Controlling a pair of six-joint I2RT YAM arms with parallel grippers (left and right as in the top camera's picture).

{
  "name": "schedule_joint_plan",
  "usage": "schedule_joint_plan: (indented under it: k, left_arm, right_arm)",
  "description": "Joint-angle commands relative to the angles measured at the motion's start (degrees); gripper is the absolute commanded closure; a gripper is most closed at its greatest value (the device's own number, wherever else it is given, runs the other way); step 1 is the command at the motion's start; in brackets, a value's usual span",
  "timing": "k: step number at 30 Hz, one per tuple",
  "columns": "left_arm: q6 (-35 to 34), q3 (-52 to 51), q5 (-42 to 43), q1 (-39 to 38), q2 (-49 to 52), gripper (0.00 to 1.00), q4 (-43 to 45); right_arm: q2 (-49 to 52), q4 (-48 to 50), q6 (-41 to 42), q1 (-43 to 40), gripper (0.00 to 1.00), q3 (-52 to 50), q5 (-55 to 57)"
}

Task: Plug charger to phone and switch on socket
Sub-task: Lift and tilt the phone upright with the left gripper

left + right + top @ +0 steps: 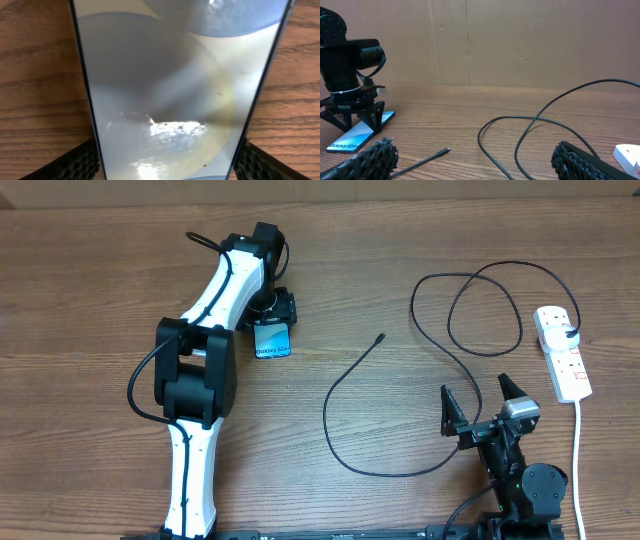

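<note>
phone point(165, 75) lay on the counter point(30, 75), straddled by the left hand point(356, 122), grip unclear; right hand point(475, 388) gaped wide, empty.

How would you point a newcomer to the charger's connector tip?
From the white power strip at the right of the table, a black cable loops leftward. Its free end mid-table is the connector tip: a small black stub, touching nothing, right of the blue-screened phone.

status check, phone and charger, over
Left end effector straddling phone, grip unclear. Right end effector open, empty. Charger tip lying loose, apart from phone, unplugged. Nothing between them.
</note>
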Motion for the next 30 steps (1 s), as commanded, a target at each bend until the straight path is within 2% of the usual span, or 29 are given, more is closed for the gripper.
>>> schedule_joint_plan:
  k: [1, 4, 7, 13, 18, 22, 27, 30]
  left_arm:
    - [-0.66, -3.26, -3.32, 0.02, 4.61, 0.16, 0.46]
    - [-0.61, -3.26, -3.34, 0.02, 4.61, 0.06, 1.70]
    - [-0.59, -3.26, -3.30, 0.02, 4.61, 0.01, 2.82]
    - [-0.02, -3.26, -3.32, 0.00, 4.61, 0.08, 3.85]
    - [0.07, -3.26, -3.30, 0.00, 4.61, 0.06, 4.74]
    - [1.31, -3.26, -3.34, 0.00, 4.61, 0.00, 5.60]
    - [1.60, -3.26, -3.32, 0.00, 4.61, 0.00, 5.86]
    - [1.53, -3.26, -3.23, 0.00, 4.61, 0.04, 5.79]
  right_arm:
    - [-0.35, 0.26, -0.28, 0.28, 0.00, -0.55, 0.17]
    - [-0.35, 0.26, -0.28, 0.28, 0.00, -0.55, 0.17]
    - [-0.35, 0.26, -0.28, 0.28, 0.00, -0.55, 0.17]
    - [-0.35, 0.26, -0.28, 0.28, 0.00, -0.55, 0.17]
    - [-0.35, 0.26, -0.28, 0.28, 0.00, -0.55, 0.17]
    - [-0.35, 0.26, -0.28, 0.28, 0.00, -0.55, 0.17]
    - [-0.35, 0.26, -0.28, 0.28, 0.00, -0.55, 0.17]
    - [-0.35, 0.26, -0.28, 0.28, 0.00, -0.55, 0.17]
